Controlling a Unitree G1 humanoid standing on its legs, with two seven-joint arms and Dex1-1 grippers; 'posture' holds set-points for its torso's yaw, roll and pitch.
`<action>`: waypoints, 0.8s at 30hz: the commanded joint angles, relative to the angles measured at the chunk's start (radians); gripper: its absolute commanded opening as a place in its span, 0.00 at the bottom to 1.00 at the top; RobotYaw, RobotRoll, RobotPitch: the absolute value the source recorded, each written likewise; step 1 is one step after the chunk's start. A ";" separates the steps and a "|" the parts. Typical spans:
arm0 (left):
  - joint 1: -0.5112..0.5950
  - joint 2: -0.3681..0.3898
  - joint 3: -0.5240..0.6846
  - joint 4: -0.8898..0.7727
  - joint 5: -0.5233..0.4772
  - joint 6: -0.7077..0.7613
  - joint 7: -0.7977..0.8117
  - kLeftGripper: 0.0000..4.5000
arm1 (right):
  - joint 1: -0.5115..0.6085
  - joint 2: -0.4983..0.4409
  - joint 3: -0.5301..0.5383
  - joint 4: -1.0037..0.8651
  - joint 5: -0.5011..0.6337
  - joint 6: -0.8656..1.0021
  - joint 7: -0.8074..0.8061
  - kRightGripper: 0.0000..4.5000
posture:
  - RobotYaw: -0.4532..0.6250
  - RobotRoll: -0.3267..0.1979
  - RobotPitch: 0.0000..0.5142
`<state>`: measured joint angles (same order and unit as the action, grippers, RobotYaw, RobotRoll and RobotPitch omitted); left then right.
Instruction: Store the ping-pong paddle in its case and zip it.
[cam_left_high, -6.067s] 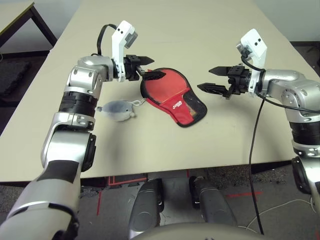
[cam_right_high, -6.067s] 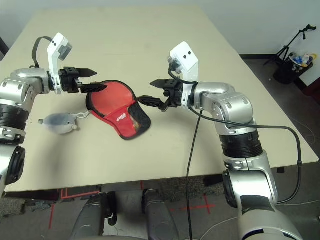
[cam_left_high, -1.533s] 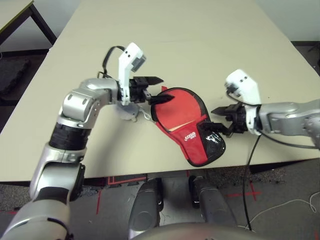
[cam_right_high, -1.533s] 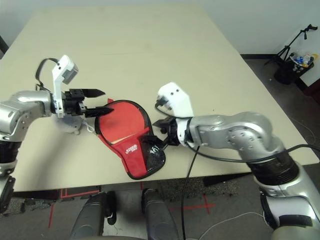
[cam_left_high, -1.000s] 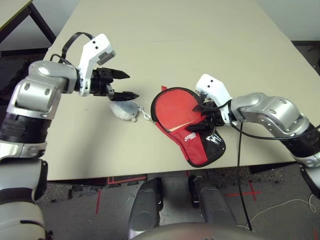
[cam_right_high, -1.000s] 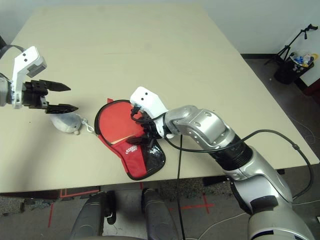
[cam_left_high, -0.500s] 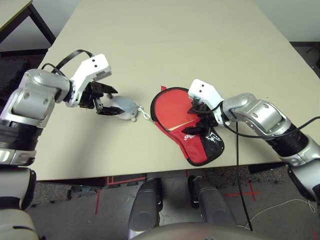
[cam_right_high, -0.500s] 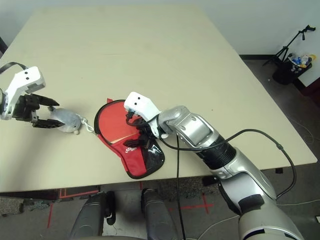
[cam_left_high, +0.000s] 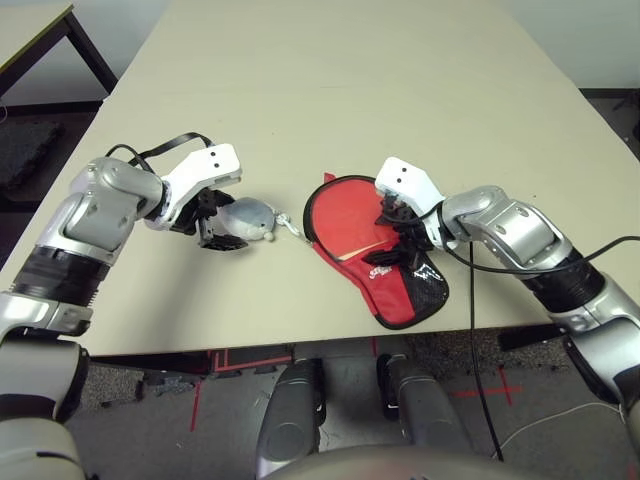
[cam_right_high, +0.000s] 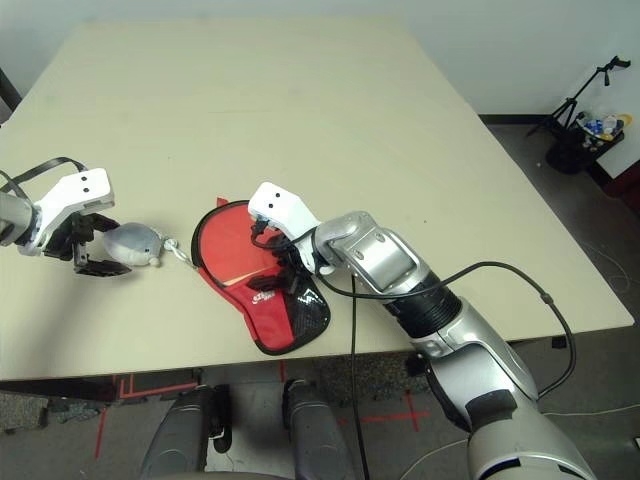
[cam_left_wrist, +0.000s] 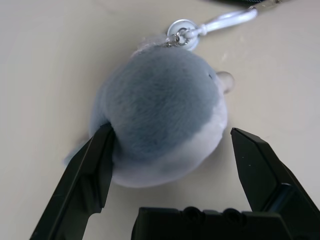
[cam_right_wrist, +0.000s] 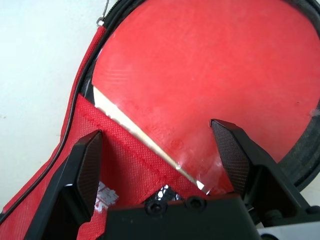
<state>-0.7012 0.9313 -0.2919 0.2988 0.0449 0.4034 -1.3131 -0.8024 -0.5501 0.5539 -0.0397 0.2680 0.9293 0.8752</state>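
The red case (cam_left_high: 398, 292) lies open near the table's front edge, its black mesh end toward me. The ping-pong paddle (cam_right_wrist: 200, 70) sits inside it; its red face (cam_left_high: 345, 212) shows under the folded-back flap (cam_right_wrist: 125, 175). My right gripper (cam_left_high: 390, 240) hovers low over the middle of the case, open, its fingers (cam_right_wrist: 87, 165) spread above the flap and the paddle face. My left gripper (cam_left_high: 222, 222) is open around a small grey-white plush toy. One finger (cam_left_wrist: 95, 170) touches the toy; the other stands clear.
A white cord with a metal ring (cam_left_wrist: 181, 30) runs from the toy (cam_left_high: 252, 217) to the case's rim. A black cable (cam_left_high: 472, 330) hangs from my right arm past the table's front edge. The beige table (cam_left_high: 400, 90) stretches far behind. A second table's corner (cam_left_high: 30, 20) stands back left.
My left gripper has come down and moved left, from above the table to straddling the grey toy. My right gripper has come down from beside the case to low over it.
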 joint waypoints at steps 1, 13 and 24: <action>0.004 -0.034 -0.027 0.037 0.023 -0.028 0.002 0.81 | 0.015 0.011 -0.008 0.020 -0.015 0.017 0.006 1.00 | 0.47 0.62 0.30; -0.056 -0.076 -0.007 0.126 0.072 -0.106 0.058 0.05 | 0.021 0.015 -0.014 0.012 -0.043 0.018 0.022 1.00 | 0.47 0.62 0.31; -0.402 -0.280 -0.009 0.634 0.212 -0.312 0.374 0.04 | 0.029 -0.048 0.049 -0.061 -0.119 0.003 0.067 1.00 | 0.45 0.62 0.33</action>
<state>-1.0713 0.6692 -0.3006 0.8529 0.2336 0.1246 -0.9985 -0.7928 -0.5914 0.5708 -0.0920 0.1680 0.9269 0.9357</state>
